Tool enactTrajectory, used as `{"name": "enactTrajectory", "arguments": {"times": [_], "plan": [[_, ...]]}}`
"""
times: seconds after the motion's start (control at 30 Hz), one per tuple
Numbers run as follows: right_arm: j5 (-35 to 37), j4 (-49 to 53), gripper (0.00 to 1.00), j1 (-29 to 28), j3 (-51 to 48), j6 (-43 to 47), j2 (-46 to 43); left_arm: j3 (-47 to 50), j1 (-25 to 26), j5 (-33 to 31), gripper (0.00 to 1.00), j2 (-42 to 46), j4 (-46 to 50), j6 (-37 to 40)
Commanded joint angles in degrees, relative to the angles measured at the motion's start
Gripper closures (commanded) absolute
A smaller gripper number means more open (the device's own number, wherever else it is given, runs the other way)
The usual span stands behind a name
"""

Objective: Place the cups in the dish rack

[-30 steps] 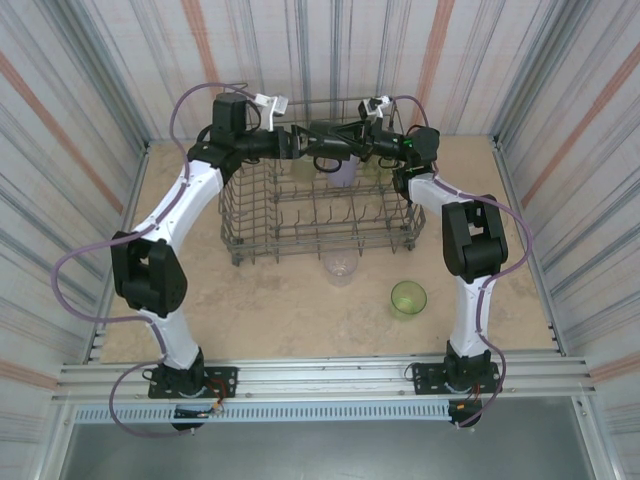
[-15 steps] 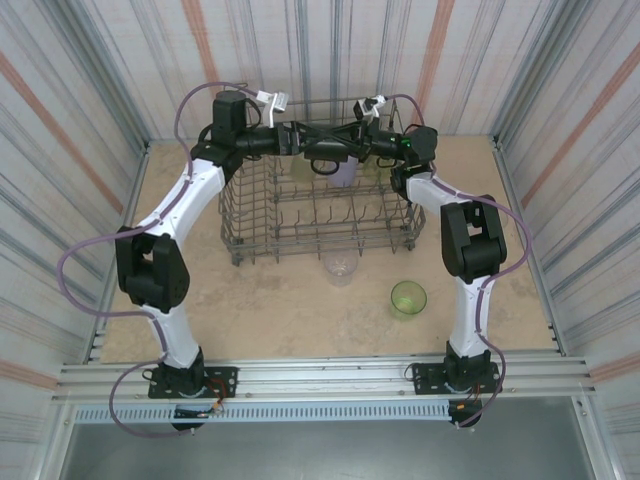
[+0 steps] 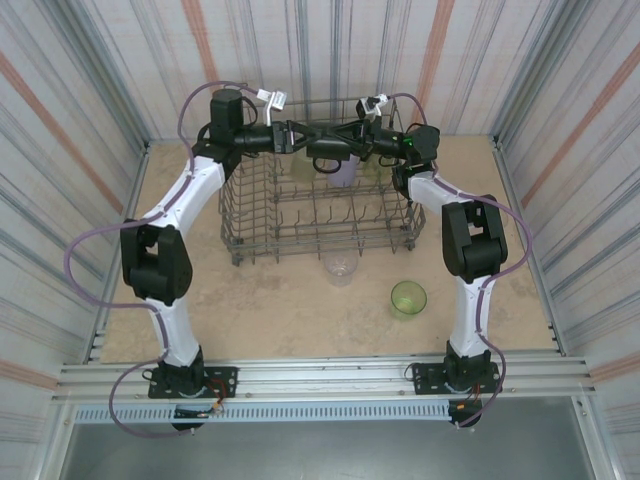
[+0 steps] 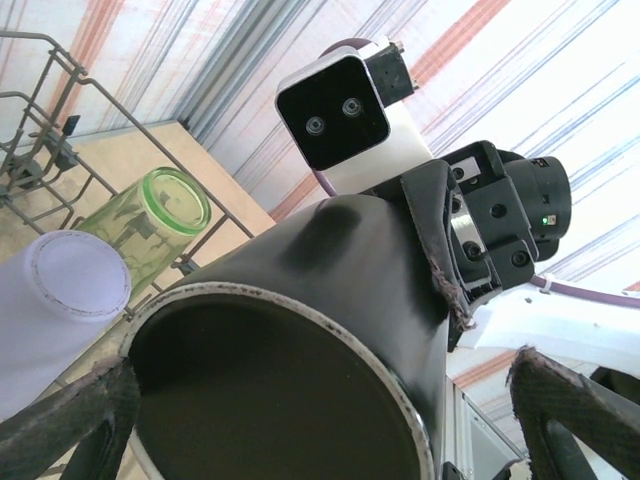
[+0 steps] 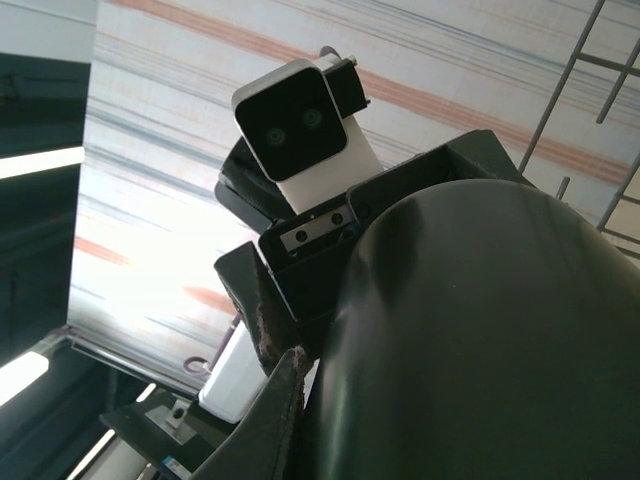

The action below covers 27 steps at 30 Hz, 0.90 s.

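**Dark cup held between my two grippers, over the far side of the rack**

My arms meet tip to tip above the far side of the rack point(image 3: 235, 215). My right gripper point(image 3: 348, 150) is closed down narrow on the dark cup point(image 4: 330, 260) and holds it in the air. In the left wrist view one of its fingers point(image 4: 445, 250) lies along the cup's outer wall; I cannot see the other. The cup is tipped on its side, with its shiny-rimmed mouth turned toward my left wrist camera.

My left gripper point(image 3: 303, 137) stands wide, with one finger on each side of that mouth. I cannot tell whether either pad touches the rim.

Under the dark cup, in the far part of the rack, sits the lavender cup point(image 4: 60, 300), its closed end turned toward my left wrist. Just beside it is a green cup point(image 4: 160, 215), which shows its closed base among the wires.

Two cups stand upright on the table point(image 3: 260, 310), outside the rack. The clear cup point(image 3: 340, 268) is just in front of the rack's near edge. The loose green cup point(image 3: 408, 298) is nearer my right arm, apart from both the rack and the clear cup.
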<state>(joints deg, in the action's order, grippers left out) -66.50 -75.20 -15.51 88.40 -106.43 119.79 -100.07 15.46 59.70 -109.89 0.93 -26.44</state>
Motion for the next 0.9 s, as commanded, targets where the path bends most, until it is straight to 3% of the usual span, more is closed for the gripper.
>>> {"name": "enactTrajectory", "arguments": {"times": [0.0, 0.4, 0.87], "plan": [[-0.47, -5.55, 1.0, -1.37, 4.23, -1.5, -3.95, -1.93, -0.51, 4.38, 0.01, -2.47, -2.44, 0.21], [-0.83, -5.55, 1.0, -1.33, 4.13, -1.42, -4.3, -6.52, -2.59, 3.95, 0.01, -4.35, 1.15, 2.93], [-0.08, -5.49, 1.0, -1.37, 7.86, -2.35, -1.97, 0.22, -0.79, 8.28, 0.01, -2.27, -4.44, -0.82]]}}
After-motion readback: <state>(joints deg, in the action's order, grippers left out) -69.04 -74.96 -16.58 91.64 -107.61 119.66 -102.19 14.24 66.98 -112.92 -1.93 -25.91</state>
